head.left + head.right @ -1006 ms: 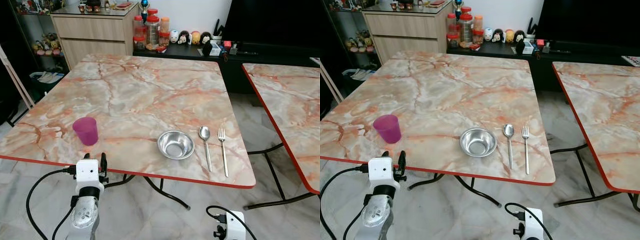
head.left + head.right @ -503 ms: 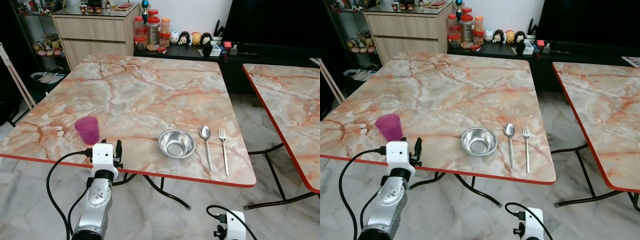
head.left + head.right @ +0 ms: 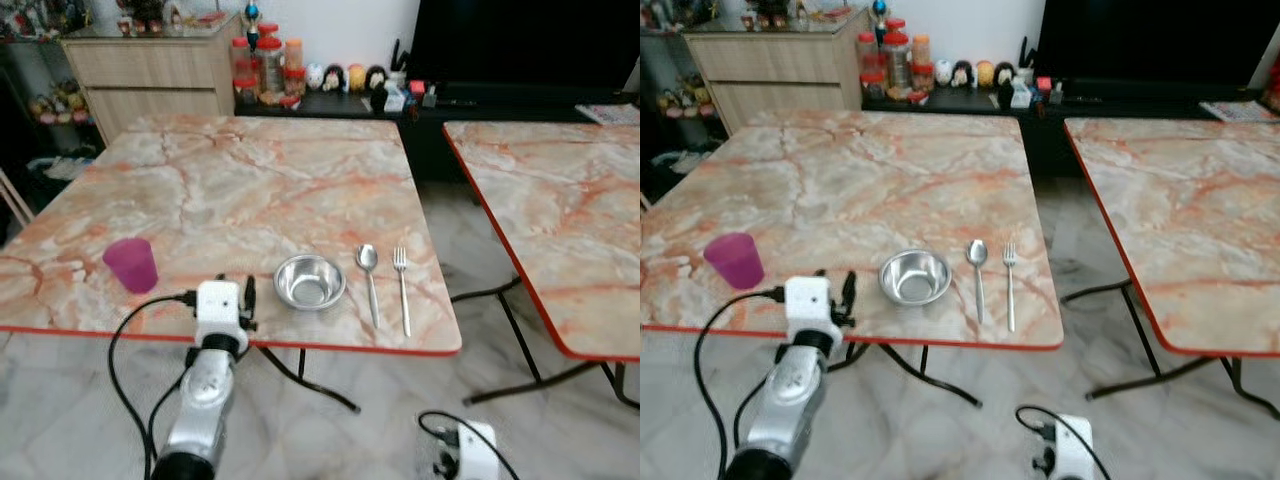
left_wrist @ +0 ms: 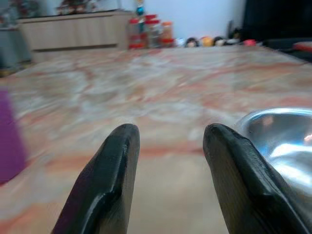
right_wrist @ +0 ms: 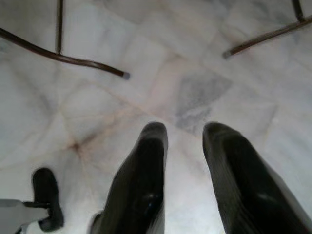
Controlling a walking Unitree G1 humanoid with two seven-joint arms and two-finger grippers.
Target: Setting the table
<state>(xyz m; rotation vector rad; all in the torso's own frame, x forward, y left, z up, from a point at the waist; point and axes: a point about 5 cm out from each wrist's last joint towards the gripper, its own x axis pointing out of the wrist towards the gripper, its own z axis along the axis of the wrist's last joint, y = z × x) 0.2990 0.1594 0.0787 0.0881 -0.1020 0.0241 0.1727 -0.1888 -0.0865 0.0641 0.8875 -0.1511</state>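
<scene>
Cup [image 3: 131, 265] stands on the table [image 3: 250, 190] near its front edge, well left of the bowl [image 3: 309, 281], spoon [image 3: 368, 280] and fork [image 3: 402, 287]. My left gripper [image 3: 249, 299] is raised over the table edge between cup and bowl, fingers [image 4: 109, 180] spread and empty. I judge the cup is next: swing left and close around it. My right gripper [image 5: 183, 161] hangs idle over the floor, fingers apart.

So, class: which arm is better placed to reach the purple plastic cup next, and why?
Left. The left gripper is raised at the table's near edge between the purple plastic cup and the round steel bowl, fingers open. The right gripper hangs low over the floor.
</scene>
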